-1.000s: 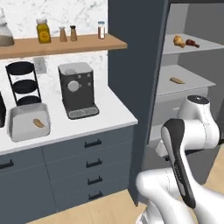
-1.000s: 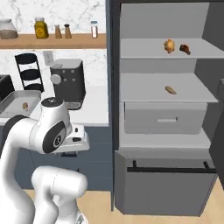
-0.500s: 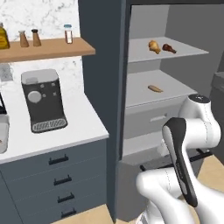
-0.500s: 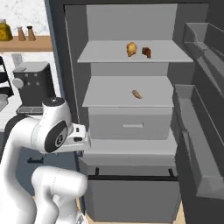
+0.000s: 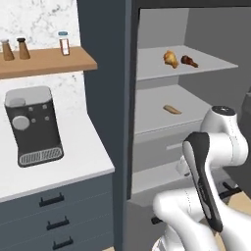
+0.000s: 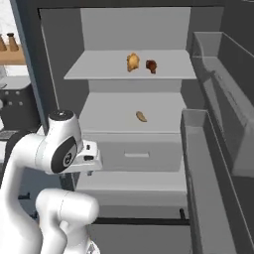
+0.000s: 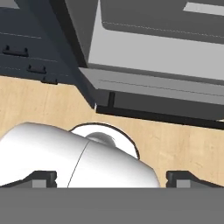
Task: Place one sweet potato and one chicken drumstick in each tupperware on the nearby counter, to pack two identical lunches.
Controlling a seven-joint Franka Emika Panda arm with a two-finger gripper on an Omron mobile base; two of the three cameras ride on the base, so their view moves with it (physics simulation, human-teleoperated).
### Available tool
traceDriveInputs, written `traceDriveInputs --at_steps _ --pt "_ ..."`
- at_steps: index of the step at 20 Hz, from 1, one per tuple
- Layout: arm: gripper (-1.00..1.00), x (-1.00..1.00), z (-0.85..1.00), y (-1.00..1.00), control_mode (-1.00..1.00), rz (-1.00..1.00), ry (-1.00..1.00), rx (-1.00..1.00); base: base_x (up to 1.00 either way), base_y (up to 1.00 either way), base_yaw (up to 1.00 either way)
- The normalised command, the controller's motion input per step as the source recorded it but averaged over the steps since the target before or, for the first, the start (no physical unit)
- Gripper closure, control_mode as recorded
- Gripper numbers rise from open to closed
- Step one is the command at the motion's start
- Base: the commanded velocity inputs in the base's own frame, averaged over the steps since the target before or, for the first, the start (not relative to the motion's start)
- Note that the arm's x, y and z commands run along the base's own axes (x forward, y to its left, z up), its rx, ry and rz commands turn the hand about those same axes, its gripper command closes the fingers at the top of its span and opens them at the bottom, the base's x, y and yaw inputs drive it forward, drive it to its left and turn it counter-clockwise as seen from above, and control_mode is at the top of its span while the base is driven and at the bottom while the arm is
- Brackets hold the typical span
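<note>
Inside the open fridge, a golden-brown chicken drumstick and a darker one lie side by side on the upper shelf. One slim tan sweet potato rests on the shelf below. The white counter runs left of the fridge. The tupperware is out of view. My gripper points down at the wooden floor in front of the fridge, low and well short of the shelves. Its fingertips stand wide apart, open, with nothing between them.
A coffee machine stands on the counter under a wooden shelf with spice jars. The fridge door with its bins hangs open on the right. A grey fridge drawer sits under the shelves. Dark counter drawers are at the left.
The base has driven to the right: the counter and coffee machine have slid left in both base views and the open fridge now faces me. The gripper stays open.
</note>
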Motion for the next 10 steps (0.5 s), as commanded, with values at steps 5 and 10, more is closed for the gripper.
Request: traceDriveInputs --at_steps 5,10 --pt "-1.0 0.0 0.0 0.0 1.0 0.0 0.0 0.0 0.31 -0.64 0.0" --pt "-1.0 0.0 0.0 0.0 1.0 0.0 0.0 0.0 0.1 -0.37 0.0"
